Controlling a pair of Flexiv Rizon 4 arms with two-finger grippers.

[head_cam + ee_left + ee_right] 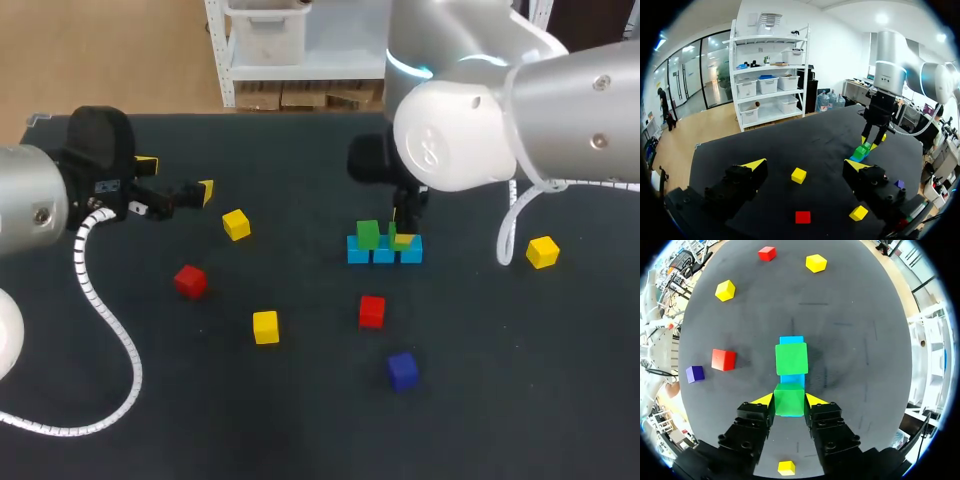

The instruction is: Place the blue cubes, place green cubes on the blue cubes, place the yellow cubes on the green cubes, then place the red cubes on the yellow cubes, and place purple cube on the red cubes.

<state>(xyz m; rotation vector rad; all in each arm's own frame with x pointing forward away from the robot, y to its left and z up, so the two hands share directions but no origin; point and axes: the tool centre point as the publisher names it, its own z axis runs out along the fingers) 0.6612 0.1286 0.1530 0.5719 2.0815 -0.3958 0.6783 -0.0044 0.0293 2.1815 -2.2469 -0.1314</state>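
- Head view: a row of 3 blue cubes (385, 252) is seen laid mid-table, with a placed green cube (367, 233) seated toward its left end.
- A second green cube (403, 240) is held low over the row's right part by the right gripper (405, 228), apparently so that the green layer can be completed.
- The left gripper (177, 177) is parked well apart at the left, judged to be kept clear of the working arm.
- Loose yellow cubes (265, 326), red cubes (371, 311) and the purple cube (402, 369) are scattered around, presumably reserved for later layers.
- Left wrist view: the left jaws are shown wide apart with nothing between them.
- Right wrist view: the second green cube is clamped from 2 sides by the yellow tips and lined up along the blue row, near the placed one. Release is judged next, once it is seated flat.
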